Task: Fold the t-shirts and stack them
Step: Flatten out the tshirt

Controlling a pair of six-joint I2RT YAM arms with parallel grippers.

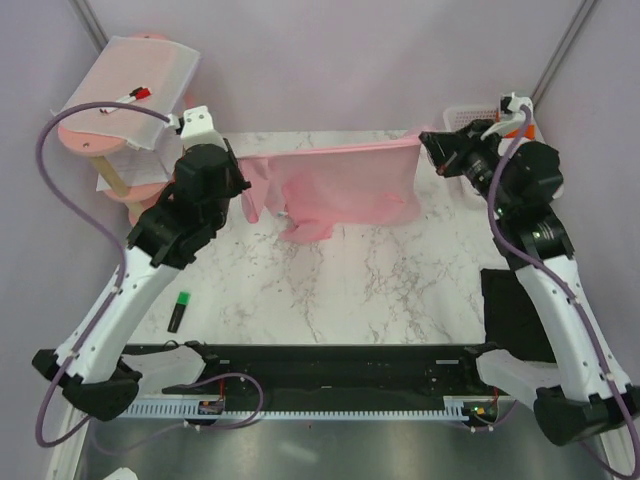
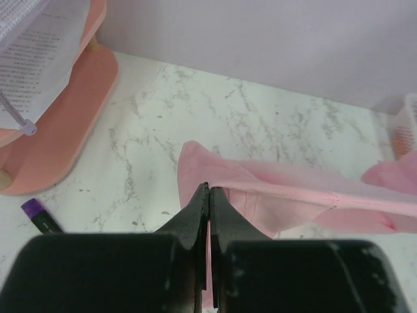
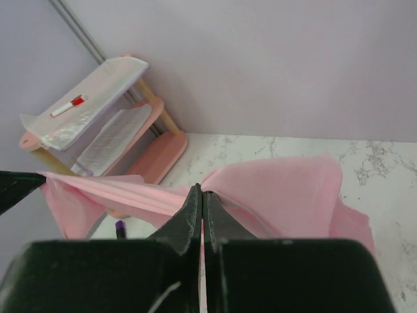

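Pink t-shirt stretched along the far edge of the bench; left end effector and right end effector each pinch it (I can't read what's inside the far-right corner basket).

A white marble-patterned desk carries a green-capped black marker near its left front, a flat solid black cloth t-shirt at its right edge, and a pink tiered rack at its far left corner.

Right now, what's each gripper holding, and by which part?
The pink t-shirt, by its taut upper edge: left gripper pinches one end, right gripper the other.
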